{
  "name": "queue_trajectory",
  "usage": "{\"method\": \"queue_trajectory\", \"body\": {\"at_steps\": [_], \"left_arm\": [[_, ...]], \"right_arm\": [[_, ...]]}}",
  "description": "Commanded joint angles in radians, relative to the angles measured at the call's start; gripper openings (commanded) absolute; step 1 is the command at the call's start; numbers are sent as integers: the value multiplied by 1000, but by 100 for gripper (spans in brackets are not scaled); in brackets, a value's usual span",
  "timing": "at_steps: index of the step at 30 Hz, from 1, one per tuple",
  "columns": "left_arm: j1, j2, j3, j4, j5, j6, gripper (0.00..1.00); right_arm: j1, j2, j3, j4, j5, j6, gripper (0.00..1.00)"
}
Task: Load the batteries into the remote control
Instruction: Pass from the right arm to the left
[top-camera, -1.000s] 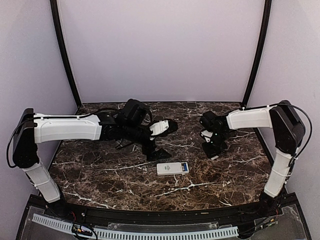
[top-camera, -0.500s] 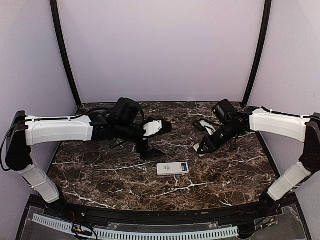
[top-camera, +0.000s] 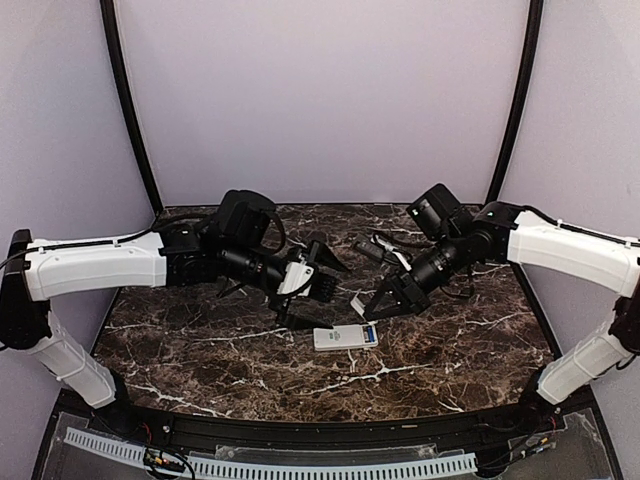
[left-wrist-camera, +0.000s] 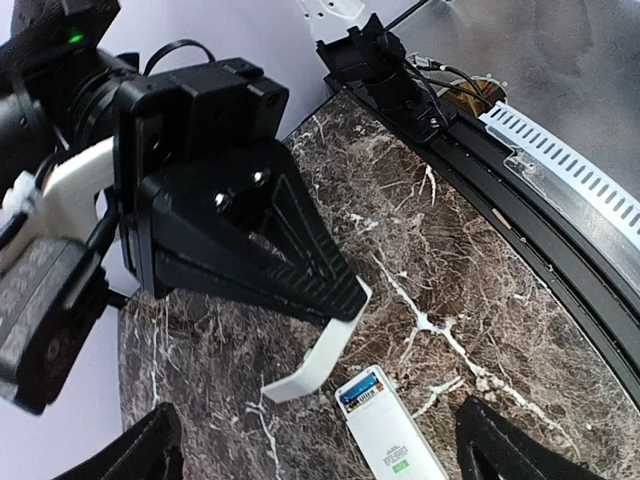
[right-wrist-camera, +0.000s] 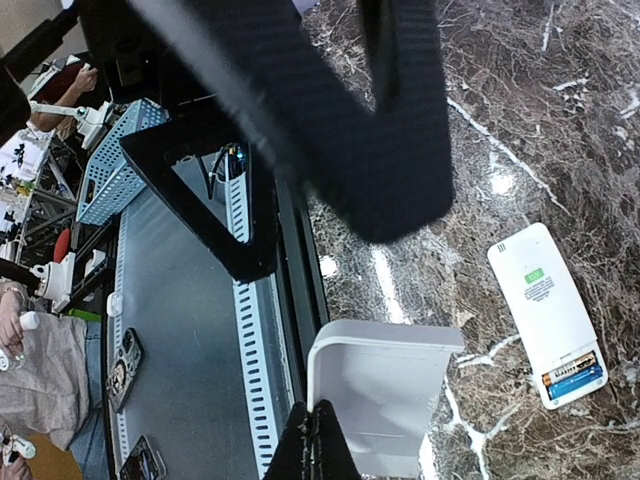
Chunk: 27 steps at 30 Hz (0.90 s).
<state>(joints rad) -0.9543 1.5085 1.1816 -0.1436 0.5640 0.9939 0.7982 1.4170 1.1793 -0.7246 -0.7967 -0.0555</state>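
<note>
Well, from overhead, the remote control (top-camera: 345, 337) lies flat on the dark marble table (top-camera: 200, 350), about midway across and toward the near edge. The left gripper (top-camera: 328, 293) hangs just behind it, spread wide and empty. The right gripper (top-camera: 368, 307) reaches in from the right, pinched shut on a thin white plate. By its look that plate is the battery cover (top-camera: 357, 305), held tilted just above the handset's right end.

Seen from the left wrist, the remote is back up with its bay uncovered, and the batteries (left-wrist-camera: 362, 393) sit in the end toward the right gripper. The cover curves out from that gripper's black fingers.

Seen from the right wrist, the closed fingertips clamp one edge of the cover. A green label (right-wrist-camera: 533, 283) on the remote's back is too small to read, and so is the print on the blue-and-gold cells.

I'd judge the handset light, stiff and smooth, so it would likely skate on the polished stone. The long sides look like the place to hold it, clear of the open bay.
</note>
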Motion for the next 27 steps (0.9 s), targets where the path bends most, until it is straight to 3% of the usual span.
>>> {"method": "queue_trajectory", "body": {"at_steps": [1,5,15,22,27], "left_arm": [[-26,-11,-1,-17,-36,127,91],[-47,0,9,-50,-57,154,77],[-73,31,10,-26,-140,185,61],[-84,41,11,-37,-139,187,41],[-94,53,10,-44,-139,179,37]], "right_arm": [[32,17,39,-26,0,-12,0],[43,32,52,-22,6,-9,0],[82,63,70,-19,10,-6,0],[86,94,83,-12,3,-18,0],[85,108,80,-3,9,-27,0]]}}
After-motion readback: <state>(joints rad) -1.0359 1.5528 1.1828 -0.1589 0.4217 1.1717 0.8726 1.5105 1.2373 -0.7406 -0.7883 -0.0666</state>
